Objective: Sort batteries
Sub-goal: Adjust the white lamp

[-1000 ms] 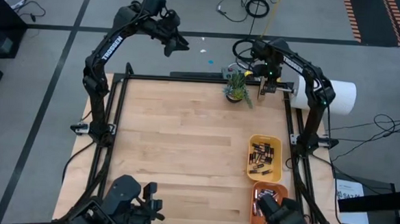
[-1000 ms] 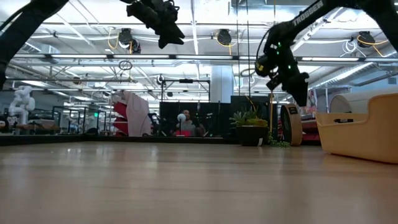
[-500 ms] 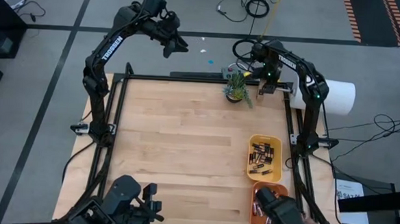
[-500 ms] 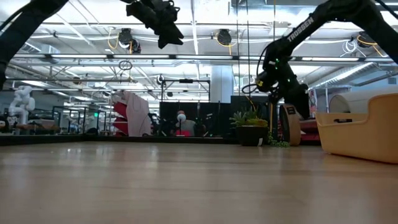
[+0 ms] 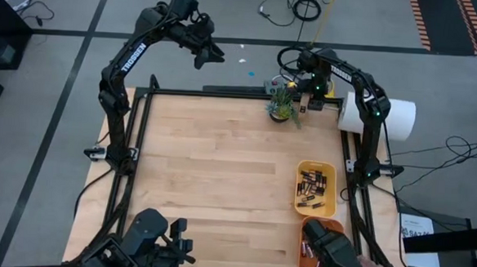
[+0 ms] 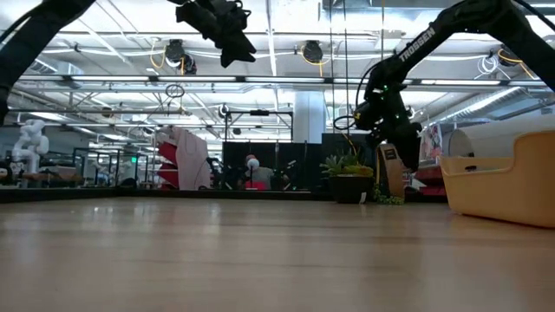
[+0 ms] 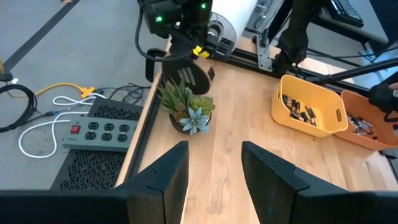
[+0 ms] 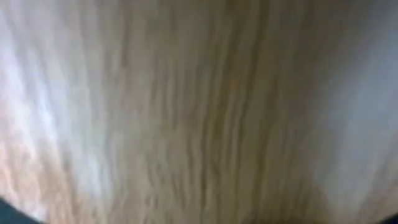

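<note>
- Swung leftward since a second ago: right gripper (image 5: 305, 96), now beside small potted green succulent (image 5: 282, 104) at far table edge; fingers partly open.
- Nearer: small dark and silvery cylindrical batteries (image 5: 313, 189) lying in yellow plastic tray (image 5: 301, 168), more in orange tray (image 5: 306, 232).
- Farther: left gripper (image 5: 212, 55) raised beyond light wooden table (image 5: 212, 173), fingers (image 7: 163, 177) parted, empty.

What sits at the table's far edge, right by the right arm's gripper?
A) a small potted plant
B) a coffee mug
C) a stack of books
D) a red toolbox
A: a small potted plant stands at the table's far edge, just beside the right gripper.
</note>
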Robot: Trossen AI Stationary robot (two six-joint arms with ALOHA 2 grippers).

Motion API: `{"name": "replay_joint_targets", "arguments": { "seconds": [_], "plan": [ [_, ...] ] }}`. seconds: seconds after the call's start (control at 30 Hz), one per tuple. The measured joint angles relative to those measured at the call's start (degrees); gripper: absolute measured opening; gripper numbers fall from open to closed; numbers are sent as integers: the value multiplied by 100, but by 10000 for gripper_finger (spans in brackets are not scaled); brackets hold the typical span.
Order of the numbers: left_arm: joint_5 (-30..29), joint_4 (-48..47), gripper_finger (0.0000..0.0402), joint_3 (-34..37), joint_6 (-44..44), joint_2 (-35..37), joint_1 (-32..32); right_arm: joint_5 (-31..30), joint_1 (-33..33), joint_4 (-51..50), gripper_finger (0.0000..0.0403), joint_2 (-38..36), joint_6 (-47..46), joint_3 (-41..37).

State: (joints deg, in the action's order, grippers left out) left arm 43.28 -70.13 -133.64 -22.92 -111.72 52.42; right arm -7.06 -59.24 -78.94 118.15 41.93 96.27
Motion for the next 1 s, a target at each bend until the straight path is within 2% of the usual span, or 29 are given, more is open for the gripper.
{"name": "replay_joint_targets", "arguments": {
  "seconds": [0.1,0.2,0.37,0.43,0.5,0.67,1.0],
  "plan": [
    [1,-2,157,0,0,0,0,148,-11,-94,141,107,-52,10],
    [1,-7,157,0,0,0,0,692,-11,-208,112,274,-237,21],
    [0,-59,157,2,-2,0,2,1012,-4,196,84,442,-494,-3],
    [1,-62,157,2,-2,0,7,771,34,205,79,449,-514,-4],
    [1,-69,157,2,-2,0,7,777,35,108,69,451,-480,-16],
    [-3,-28,157,2,-4,0,7,655,62,37,15,354,-550,-31],
    [-9,76,157,2,-5,0,7,643,170,-271,12,-162,-1106,-44]
  ]
}}
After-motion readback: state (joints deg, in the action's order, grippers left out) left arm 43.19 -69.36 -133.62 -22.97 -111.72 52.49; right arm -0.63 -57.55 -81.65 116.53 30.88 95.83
